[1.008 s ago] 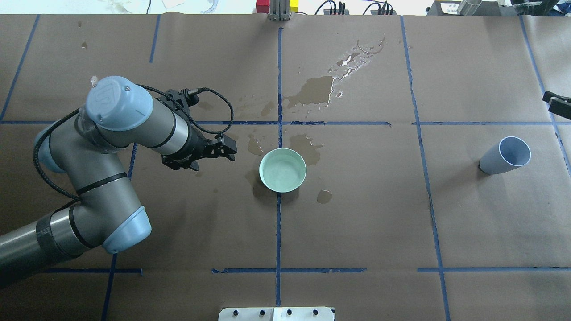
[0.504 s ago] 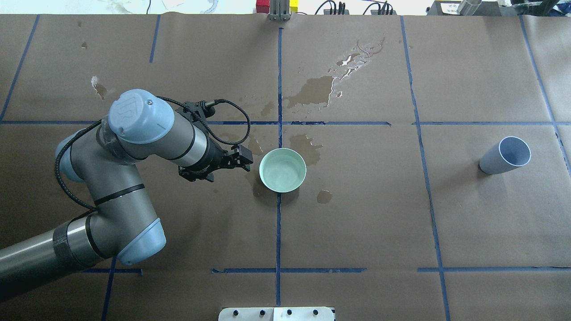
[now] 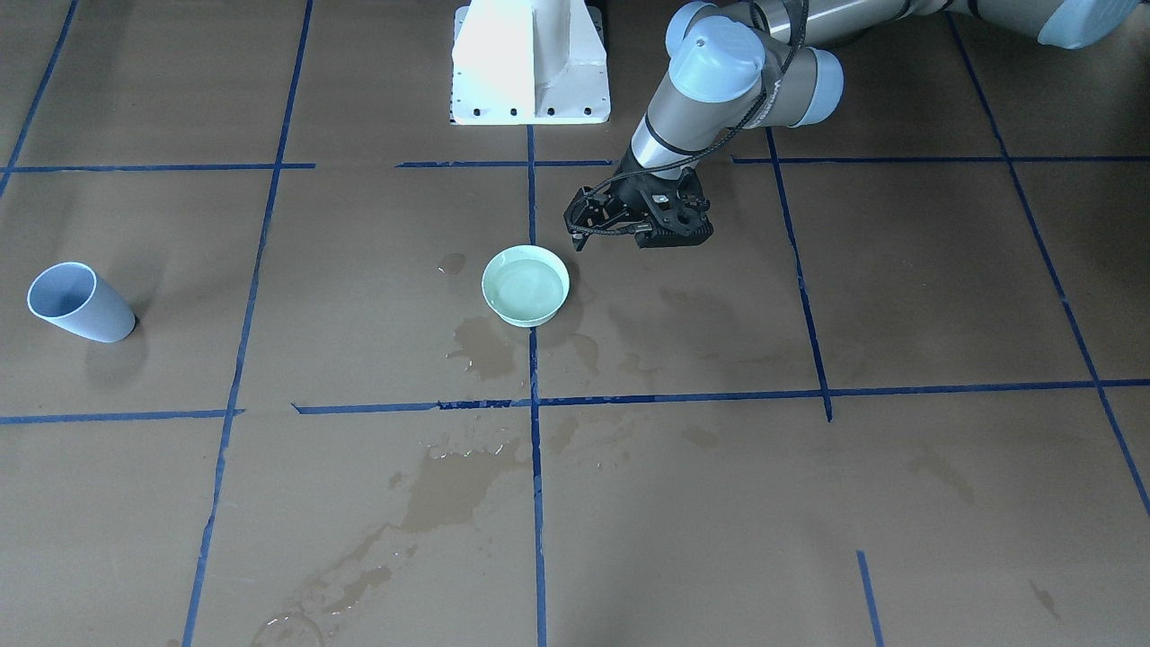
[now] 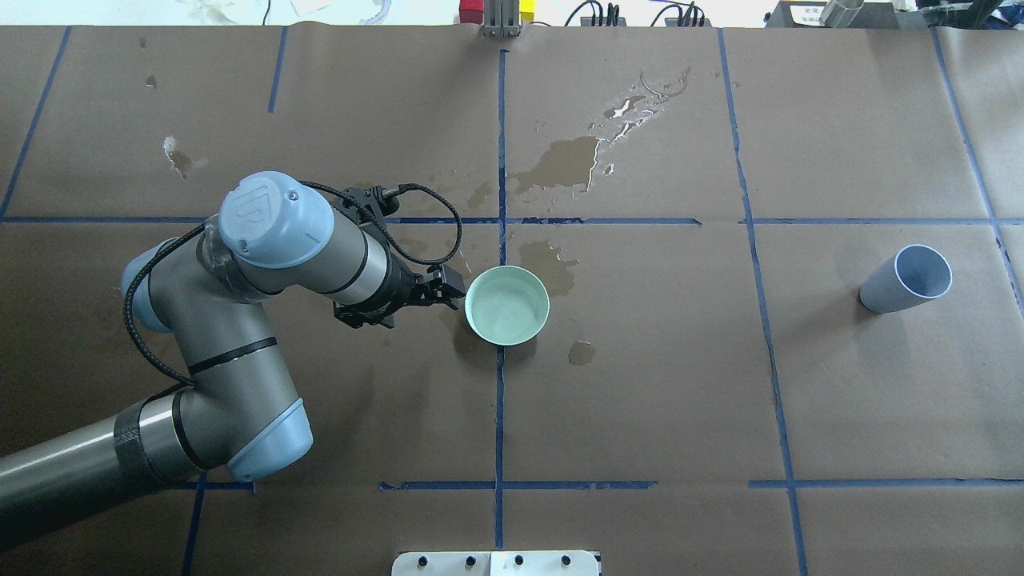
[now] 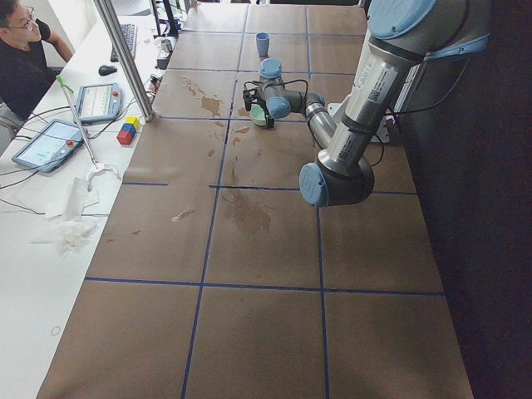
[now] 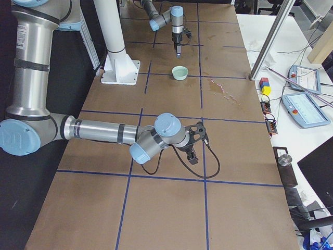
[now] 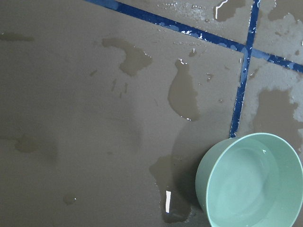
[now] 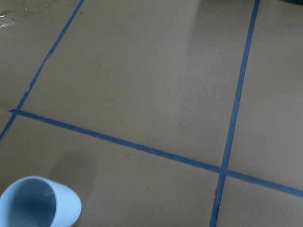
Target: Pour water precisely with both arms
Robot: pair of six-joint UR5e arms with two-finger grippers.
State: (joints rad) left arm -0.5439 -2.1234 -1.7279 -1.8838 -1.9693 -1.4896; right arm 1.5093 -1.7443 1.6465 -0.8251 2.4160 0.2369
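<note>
A pale green bowl (image 4: 472, 322) stands at the table's middle, and the water (image 4: 509, 308) lies shallow and clear in it. My left gripper (image 4: 452, 290) hangs just left of the bowl's rim, open, with nothing between its fingers. The front-facing view puts that gripper (image 3: 577, 235) close beside the bowl (image 3: 503, 313), apart from it. The left wrist view shows the bowl (image 7: 201, 166) and the water (image 7: 246, 189) at lower right. My right gripper (image 6: 192, 158) shows only in the exterior right view, over bare paper, and it is open.
An empty blue cup (image 4: 906, 280) stands at the far right, also low left in the right wrist view (image 8: 38, 204). Wet stains (image 4: 564, 160) spread beyond the bowl and beside it (image 4: 582, 352). A white pedestal (image 3: 530, 63) stands at the robot's side. A person (image 5: 21, 58) sits beyond the table's far side.
My left arm has swung right, bringing its gripper close to the bowl's rim. The right gripper tip seen at the overhead view's right edge a second ago has left that view.
</note>
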